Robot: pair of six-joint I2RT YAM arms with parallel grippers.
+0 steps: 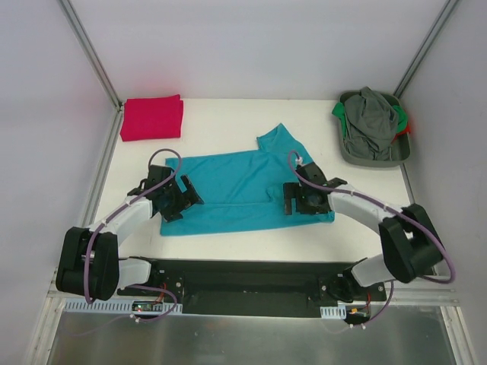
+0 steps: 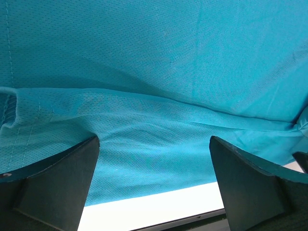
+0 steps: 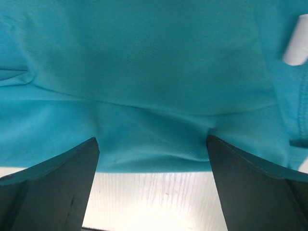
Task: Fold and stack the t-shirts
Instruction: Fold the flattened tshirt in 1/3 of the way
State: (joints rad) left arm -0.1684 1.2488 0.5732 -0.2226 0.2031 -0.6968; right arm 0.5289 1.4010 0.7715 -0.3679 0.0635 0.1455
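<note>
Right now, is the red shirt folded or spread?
Folded: the red t-shirt is a compact, thick rectangle with no sleeves showing.

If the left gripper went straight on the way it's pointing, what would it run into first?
The teal t-shirt: its cloth fills the view straight ahead of the open left gripper. How near it is, the picture doesn't settle, though it looks close.

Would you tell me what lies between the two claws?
The teal t-shirt, lying flat, fills the stretch from the left claw to the right claw, as the top view shows.
</note>
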